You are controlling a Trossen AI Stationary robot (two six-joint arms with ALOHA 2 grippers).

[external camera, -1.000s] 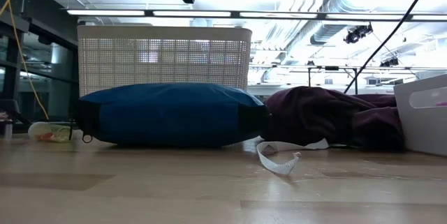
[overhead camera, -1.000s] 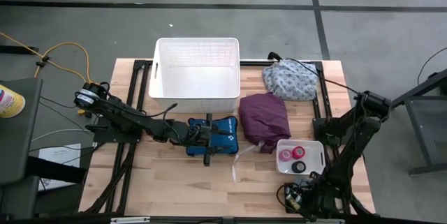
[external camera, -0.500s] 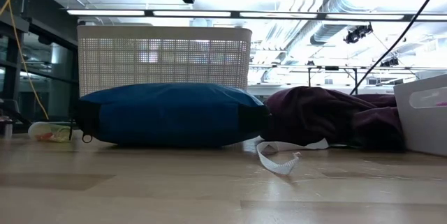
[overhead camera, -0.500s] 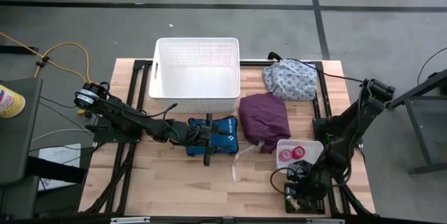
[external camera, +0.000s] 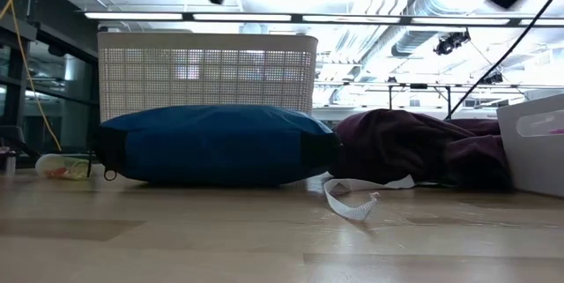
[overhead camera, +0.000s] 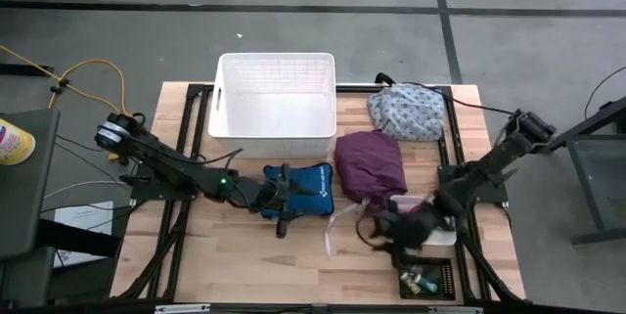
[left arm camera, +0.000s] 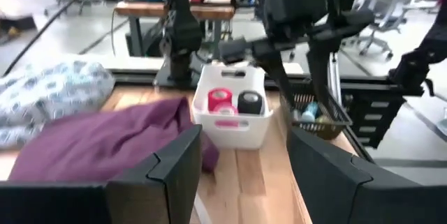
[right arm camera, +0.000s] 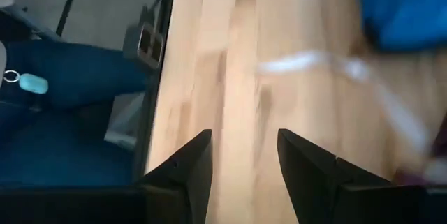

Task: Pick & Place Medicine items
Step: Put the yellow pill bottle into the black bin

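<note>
Covering most of the white bin, the right gripper hovers, jaws apart, empty.

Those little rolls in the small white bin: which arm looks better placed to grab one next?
Probably the right. Its gripper hovers with open fingers beside the small white bin holding the red roll and black roll. The left gripper sits over the blue pouch, farther away.
</note>
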